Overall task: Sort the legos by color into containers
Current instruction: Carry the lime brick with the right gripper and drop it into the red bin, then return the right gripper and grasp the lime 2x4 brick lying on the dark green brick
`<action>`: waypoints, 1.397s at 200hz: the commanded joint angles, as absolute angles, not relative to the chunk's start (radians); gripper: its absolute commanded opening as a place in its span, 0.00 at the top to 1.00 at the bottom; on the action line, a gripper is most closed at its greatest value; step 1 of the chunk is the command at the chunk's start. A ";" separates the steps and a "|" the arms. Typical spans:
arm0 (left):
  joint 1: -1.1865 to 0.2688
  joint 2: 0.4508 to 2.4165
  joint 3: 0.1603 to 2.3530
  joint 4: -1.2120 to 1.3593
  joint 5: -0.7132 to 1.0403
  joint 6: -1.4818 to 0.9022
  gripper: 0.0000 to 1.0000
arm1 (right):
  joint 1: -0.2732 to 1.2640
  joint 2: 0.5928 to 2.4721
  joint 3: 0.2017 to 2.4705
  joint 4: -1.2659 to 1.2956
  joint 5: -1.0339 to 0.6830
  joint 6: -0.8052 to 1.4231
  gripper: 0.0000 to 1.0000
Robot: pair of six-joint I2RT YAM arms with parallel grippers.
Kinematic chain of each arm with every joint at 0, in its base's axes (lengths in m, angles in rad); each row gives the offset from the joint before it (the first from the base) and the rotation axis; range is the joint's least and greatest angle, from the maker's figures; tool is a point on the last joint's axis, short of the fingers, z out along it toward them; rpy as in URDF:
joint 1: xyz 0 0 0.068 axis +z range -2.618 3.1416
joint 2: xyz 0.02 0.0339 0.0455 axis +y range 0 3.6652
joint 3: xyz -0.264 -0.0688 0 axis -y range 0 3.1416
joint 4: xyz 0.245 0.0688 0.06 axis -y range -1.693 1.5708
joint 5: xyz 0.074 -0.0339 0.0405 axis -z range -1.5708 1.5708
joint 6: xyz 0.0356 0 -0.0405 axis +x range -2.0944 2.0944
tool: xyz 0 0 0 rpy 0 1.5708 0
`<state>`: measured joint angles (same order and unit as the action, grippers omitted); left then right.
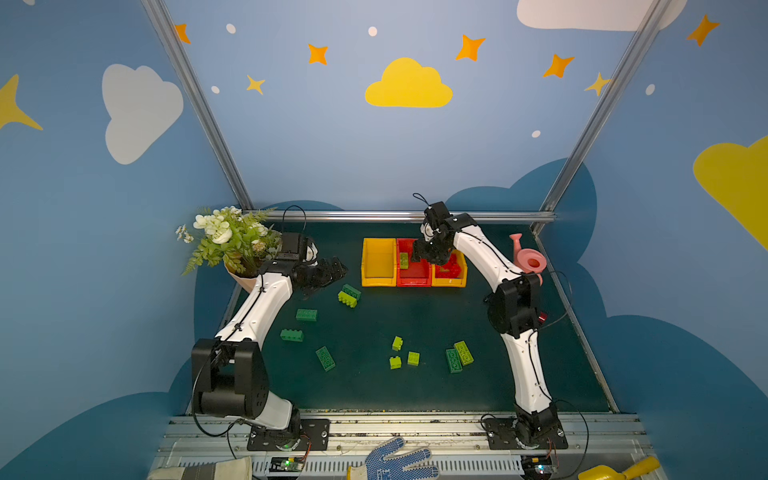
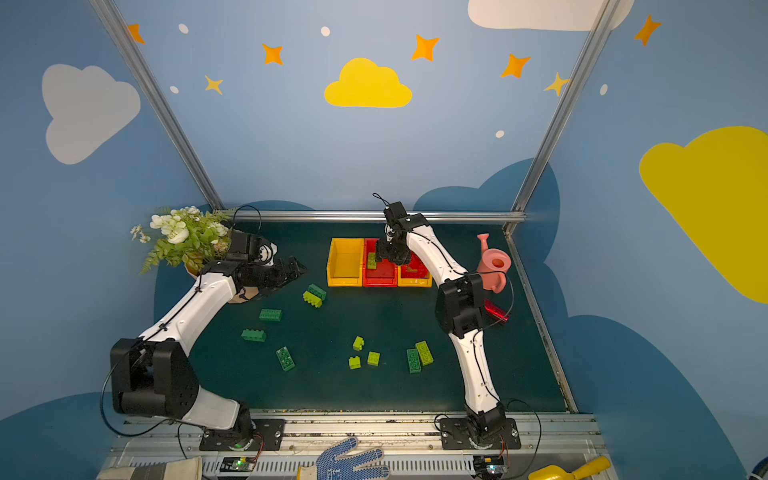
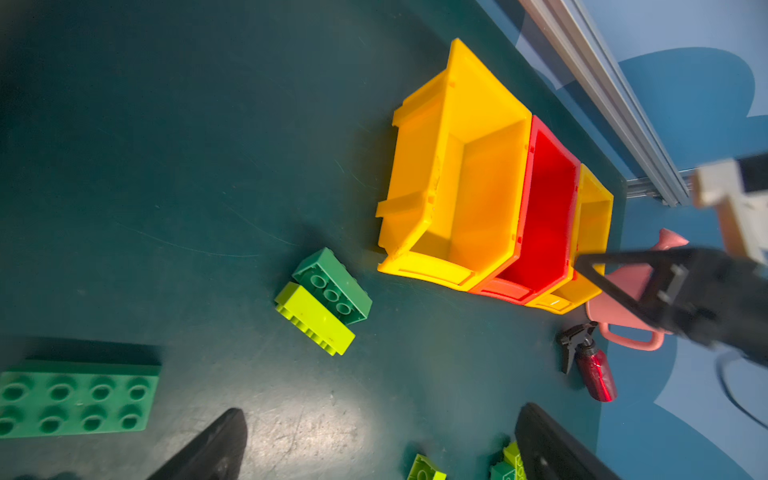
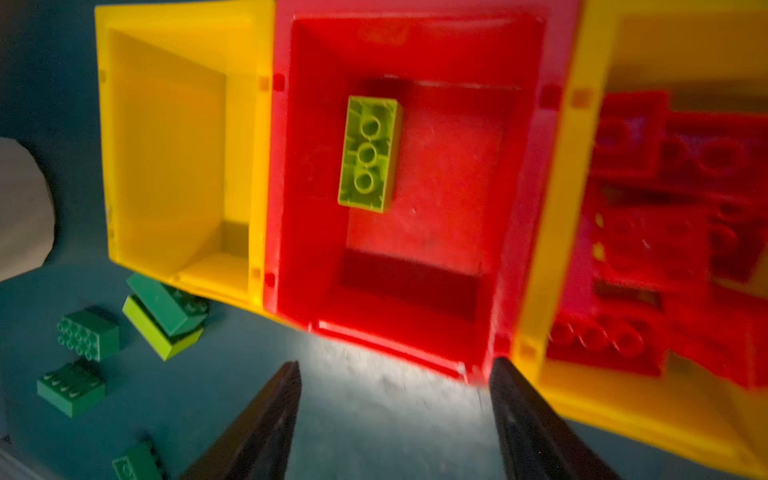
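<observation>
Found red legos [image 4: 648,249] in end bin [image 4: 552,208], lime lego [image 4: 370,153] in red bin [image 4: 415,332], third bin [image 4: 166,166] empty, ten greens [image 1: 306,314] loose on table [image 1: 374,386]; left gripper [image 3: 378,424] and right gripper [image 4: 395,365] spread, empty

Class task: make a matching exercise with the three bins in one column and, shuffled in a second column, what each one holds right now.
Column one (left and right as seen in both top views):
1. red bin
2. right yellow bin
3. left yellow bin

Column two:
a. nothing
b. red legos
c. one lime lego

Pairs: 1-c, 2-b, 3-a.
</observation>
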<state>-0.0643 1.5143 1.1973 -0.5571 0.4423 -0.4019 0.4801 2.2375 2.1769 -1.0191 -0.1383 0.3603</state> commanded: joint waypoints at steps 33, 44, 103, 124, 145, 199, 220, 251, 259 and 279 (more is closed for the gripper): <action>-0.224 1.597 1.254 -0.563 0.463 -0.388 0.00 | 0.489 1.823 1.614 -0.999 -0.013 0.444 0.29; -0.260 1.611 1.270 -0.569 0.455 -0.383 0.00 | 0.491 1.751 1.482 -0.987 -0.002 0.484 0.29; -0.417 1.652 1.296 -0.571 0.424 -0.390 0.00 | 0.514 1.388 0.929 -0.878 -0.011 0.799 0.16; -0.451 1.669 1.318 -0.560 0.415 -0.406 0.00 | 0.523 1.337 0.863 -0.862 0.000 0.881 0.13; -0.475 1.686 1.351 -0.572 0.398 -0.411 0.00 | 0.523 1.314 0.833 -0.842 -0.007 0.938 0.10; -0.485 1.694 1.383 -0.607 0.377 -0.394 0.00 | 0.524 1.378 0.819 -0.762 -0.048 1.036 0.08; -0.486 1.704 1.397 -0.623 0.373 -0.375 0.00 | 0.525 1.421 0.822 -0.732 -0.051 1.052 0.08; -0.483 1.709 1.407 -0.638 0.371 -0.349 0.00 | 0.526 1.456 0.810 -0.696 -0.074 1.121 0.08; -0.482 1.707 1.407 -0.642 0.371 -0.340 0.00 | 0.526 1.461 0.808 -0.696 -0.074 1.138 0.08; -0.475 1.709 1.405 -0.646 0.374 -0.327 0.00 | 0.532 1.461 0.791 -0.669 -0.075 1.172 0.09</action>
